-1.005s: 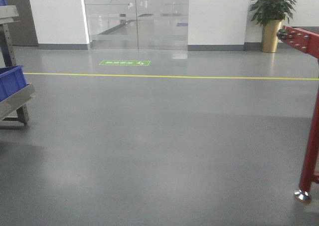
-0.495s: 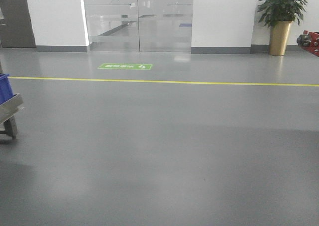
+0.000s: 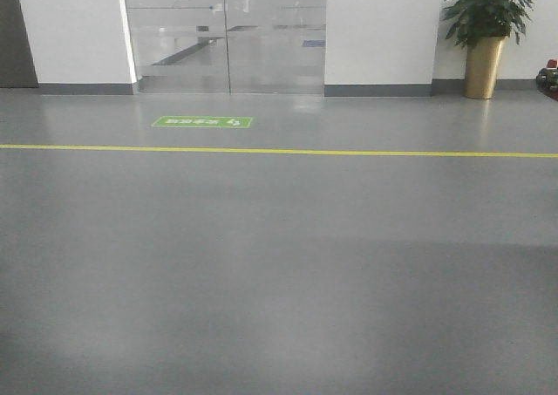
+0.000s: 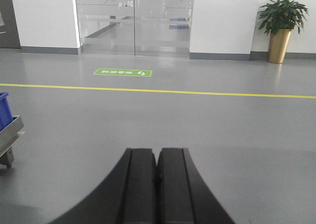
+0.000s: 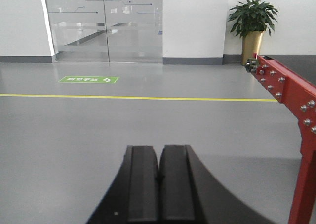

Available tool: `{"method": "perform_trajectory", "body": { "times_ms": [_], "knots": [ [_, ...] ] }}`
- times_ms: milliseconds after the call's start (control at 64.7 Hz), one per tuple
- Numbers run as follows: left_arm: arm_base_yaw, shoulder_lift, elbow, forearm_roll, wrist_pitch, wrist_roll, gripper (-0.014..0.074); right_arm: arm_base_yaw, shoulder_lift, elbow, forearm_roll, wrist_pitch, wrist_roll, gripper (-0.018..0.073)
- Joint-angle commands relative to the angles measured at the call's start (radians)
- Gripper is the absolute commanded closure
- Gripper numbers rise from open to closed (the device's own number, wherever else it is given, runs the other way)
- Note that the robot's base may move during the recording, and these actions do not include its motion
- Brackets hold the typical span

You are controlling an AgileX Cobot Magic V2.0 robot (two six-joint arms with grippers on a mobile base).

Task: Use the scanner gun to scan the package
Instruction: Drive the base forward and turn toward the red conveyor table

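Package and scanner gun: neither appears in any of the three views, so the direction in which they lie from either pincer, the run of the box's long axis, and which arm is nearer cannot be told.

The left pincer (image 4: 157,155) has its two black fingers pressed together with nothing between them; it points level over bare grey floor (image 3: 279,264). The right pincer (image 5: 159,152) is likewise closed and empty, aimed the same way.

Ahead of both pincers, well apart, run a yellow line (image 3: 279,152), then a green floor marking (image 3: 202,122), then glass doors (image 3: 225,33); a potted plant (image 3: 485,37) stands ahead and to the right.

A blue bin (image 4: 4,110) on a metal cart (image 4: 11,135) sits to the left of the left pincer. A red bolted frame (image 5: 291,93) rises just to the right of the right pincer. No worktop is visible.

Judged from these views, the task stands at its approach stage. The coming move probably belongs to the mobile base rather than to either arm, since the package must first be brought into view before any reach can be planned. The red frame close on the right is the likeliest thing to foul a turn.
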Motion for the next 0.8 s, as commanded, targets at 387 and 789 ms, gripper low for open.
{"method": "perform_trajectory", "body": {
  "times_ms": [387,789],
  "knots": [
    [-0.005,-0.005,-0.004,0.004,-0.018,-0.004,0.0707,-0.004,-0.003,0.000,-0.006,-0.017,0.000,0.0712],
    [-0.005,-0.005,-0.004,0.004,-0.018,-0.004,0.0707,-0.004,-0.003,0.000,-0.006,-0.017,0.000,0.0712]
  ]
}}
